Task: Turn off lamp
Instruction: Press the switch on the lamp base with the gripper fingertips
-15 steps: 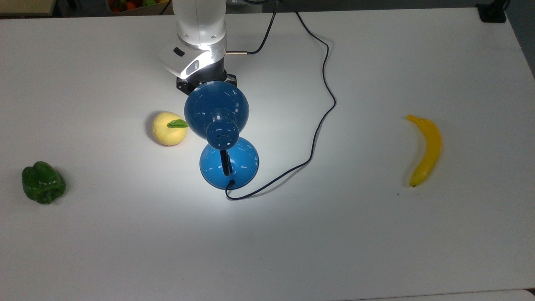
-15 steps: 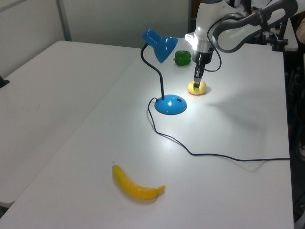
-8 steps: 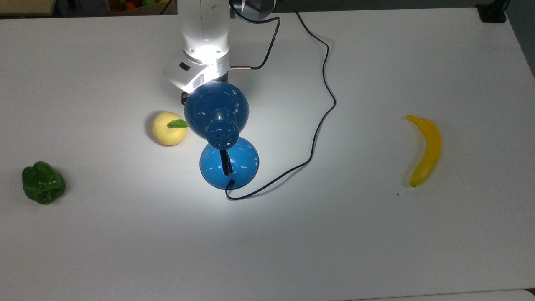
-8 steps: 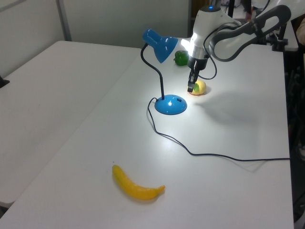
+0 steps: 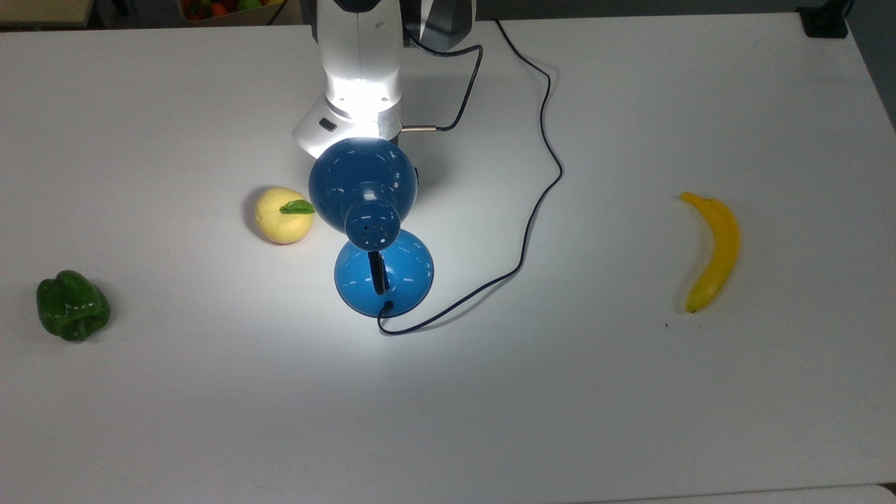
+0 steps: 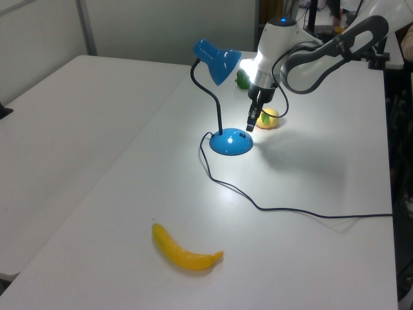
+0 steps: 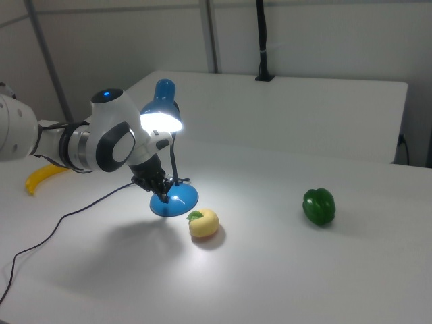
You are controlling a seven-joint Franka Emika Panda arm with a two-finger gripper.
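Overhead, in the top view, one lamp [image 5: 381,231] glows mid-table, its dome covering the arm's wrist; one banana [image 5: 712,250], one green pepper [image 5: 72,306] and one yellow fruit [image 5: 283,215] lie around. From the left view, the gripper [image 6: 250,124] hangs just above the base's far edge, fingers seemingly pinched together, empty. From the right view, the base [image 7: 174,200] lies directly beneath it.

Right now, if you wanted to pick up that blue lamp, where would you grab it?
Probably the thin black neck of the lamp, which looks slim enough to close two fingers around, unlike the wide dome shade or the flat round base. I'd come in sideways from the yellow fruit side, where the end effector already hangs above the base.
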